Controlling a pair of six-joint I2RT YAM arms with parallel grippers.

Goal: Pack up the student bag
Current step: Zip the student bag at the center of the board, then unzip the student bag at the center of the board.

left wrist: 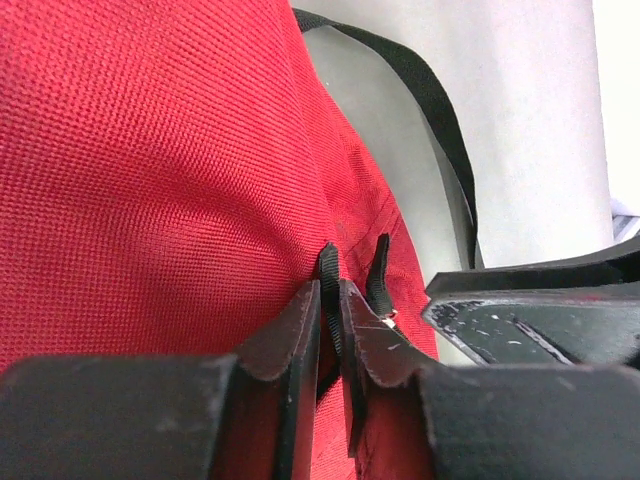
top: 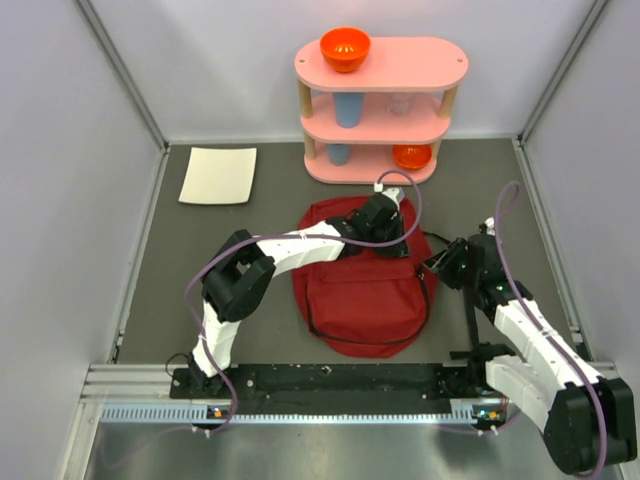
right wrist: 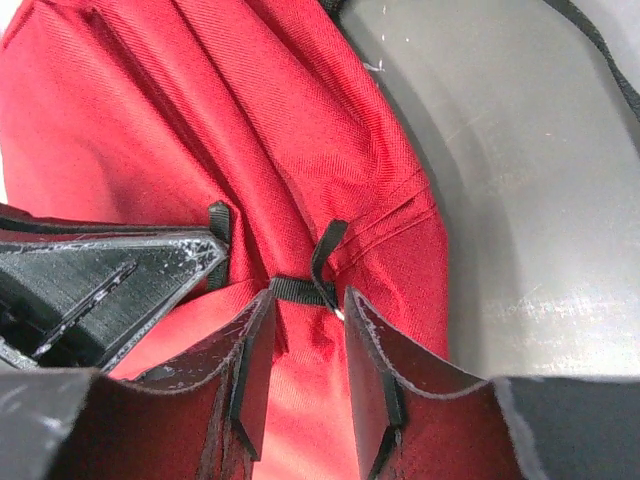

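- Student bag: lies flat at the middle of the table, with the end being worked on toward the far edge.
- Handling (judged): soft woven fabric, slack and creased. It will likely sag and bunch if lifted by the cloth. It looks light and probably empty.
- Where to hold (judged): the zipper tabs are the best purchase, since the flat cloth gives little to pinch.
- Left gripper: jaws nearly together, pinching a black pull tab at the bag's far right corner.
- Right gripper: jaws partly apart, straddling a second pull tab. No pinch on it is visible yet.
- Left arm: reaches from its base across the bag, with the wrist tipped down at the far end.
- Right arm: elbow folded toward the table's right edge, wrist aimed left at the same corner. The fingers of the two grippers sit just beside each other.
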